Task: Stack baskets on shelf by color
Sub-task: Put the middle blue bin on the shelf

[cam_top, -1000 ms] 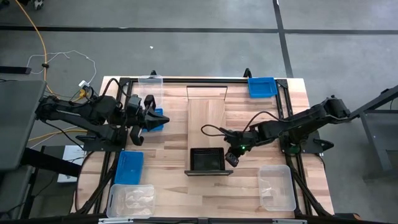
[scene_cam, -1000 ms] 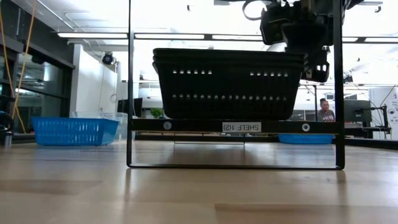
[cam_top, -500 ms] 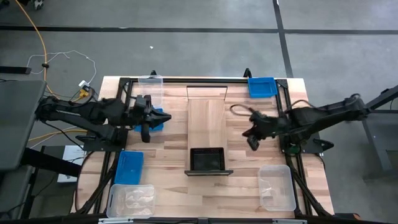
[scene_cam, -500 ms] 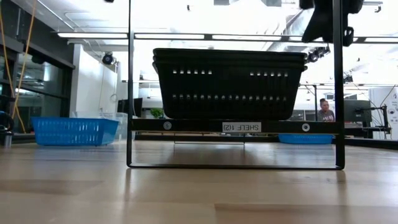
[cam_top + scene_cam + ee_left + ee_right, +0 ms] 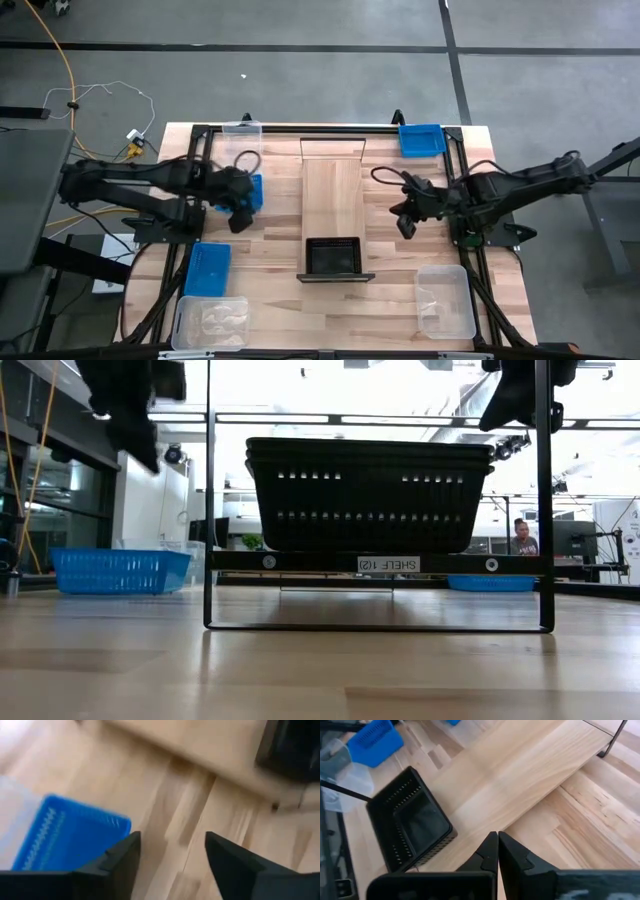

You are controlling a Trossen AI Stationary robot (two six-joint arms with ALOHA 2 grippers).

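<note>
The shelf point(image 5: 331, 190) is a long light-wood board running down the table's middle. Stacked black baskets point(image 5: 370, 495) stand on its near end, also seen as black baskets point(image 5: 333, 256) from above. A blue basket point(image 5: 254, 188) rests on the table left of the shelf. My left gripper point(image 5: 240, 212) hangs open over that blue basket's near end, pointing steeply down. In its wrist view the fingers of my left gripper point(image 5: 172, 851) stand apart beside the blue basket point(image 5: 65, 840). My right gripper point(image 5: 404, 224) hovers shut right of the shelf, its tips point(image 5: 497, 846) together and holding nothing.
Another blue basket point(image 5: 207, 268) and a clear basket point(image 5: 212, 322) lie near left. A clear basket point(image 5: 445, 300) sits near right. At the far edge are a clear basket point(image 5: 243, 135) and a blue basket point(image 5: 422, 138). The shelf's dark frame legs point(image 5: 209, 500) stand upright.
My right gripper has drawn away from the black baskets, up and toward the table's right edge, then kept still. My left gripper has tipped steeply downward and sunk toward the blue basket, coming into the low view from above.
</note>
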